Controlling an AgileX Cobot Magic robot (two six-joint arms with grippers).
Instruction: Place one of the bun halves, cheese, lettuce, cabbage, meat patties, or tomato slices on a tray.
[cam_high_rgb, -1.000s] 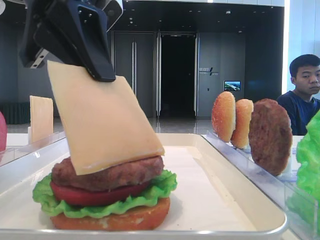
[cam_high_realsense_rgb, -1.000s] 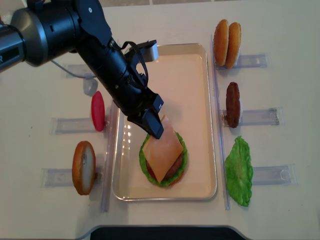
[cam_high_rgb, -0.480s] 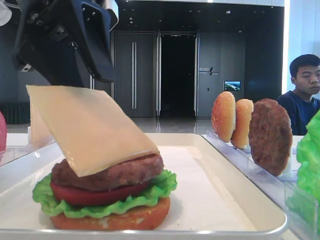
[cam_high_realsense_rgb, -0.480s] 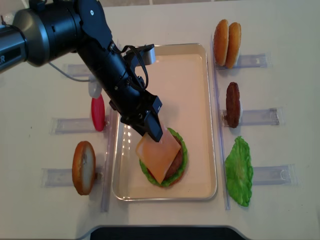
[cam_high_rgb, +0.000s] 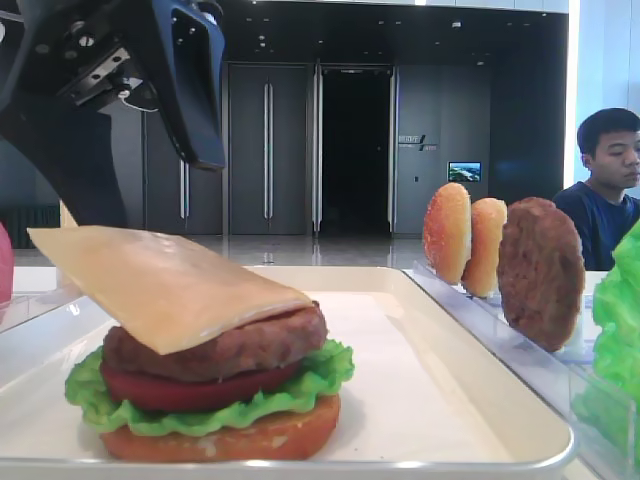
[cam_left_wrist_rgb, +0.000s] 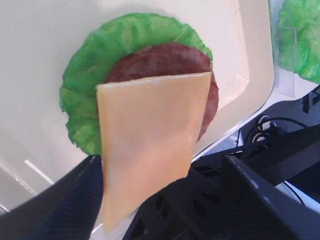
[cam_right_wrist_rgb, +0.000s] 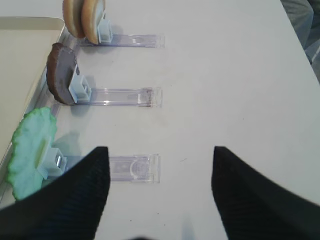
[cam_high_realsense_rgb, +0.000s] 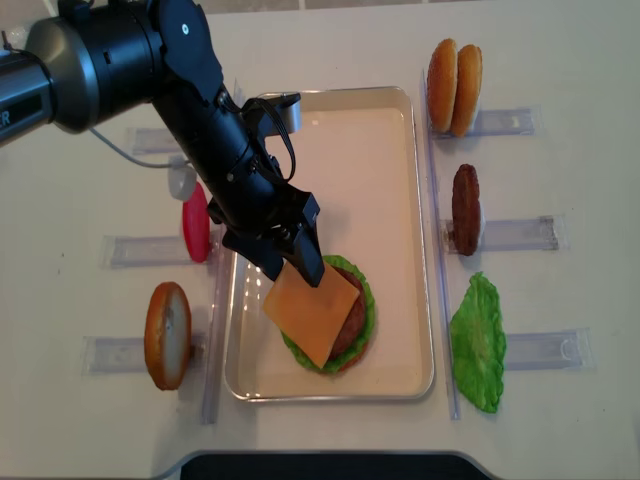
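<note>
the cheese (cam_high_realsense_rgb: 311, 316) lies tilted on the meat patty (cam_high_rgb: 235, 347) of a stacked burger in the tray (cam_high_realsense_rgb: 380, 180), its near-right side resting on the patty and its far-left side overhanging toward 10 o'clock in the overhead view. under the patty sit a tomato slice (cam_high_rgb: 180, 391), lettuce (cam_high_rgb: 320, 375) and a bun half (cam_high_rgb: 225, 435). the left gripper (cam_high_realsense_rgb: 285, 258) hangs just above the cheese at its 11 o'clock edge, fingers (cam_left_wrist_rgb: 70, 210) spread wide with the slice lying free between them in the left wrist view. the right gripper (cam_right_wrist_rgb: 157, 192) hovers over the desk (cam_right_wrist_rgb: 225, 75), its fingers (cam_right_wrist_rgb: 75, 200) wide apart and holding nothing. at 3 o'clock of the tray, clear racks carry two bun halves (cam_high_realsense_rgb: 453, 86), a spare patty (cam_high_realsense_rgb: 465, 208) and a lettuce leaf (cam_high_realsense_rgb: 478, 342); at 9 o'clock stand a red slice (cam_high_realsense_rgb: 196, 222) and another bun half (cam_high_realsense_rgb: 167, 334).
</note>
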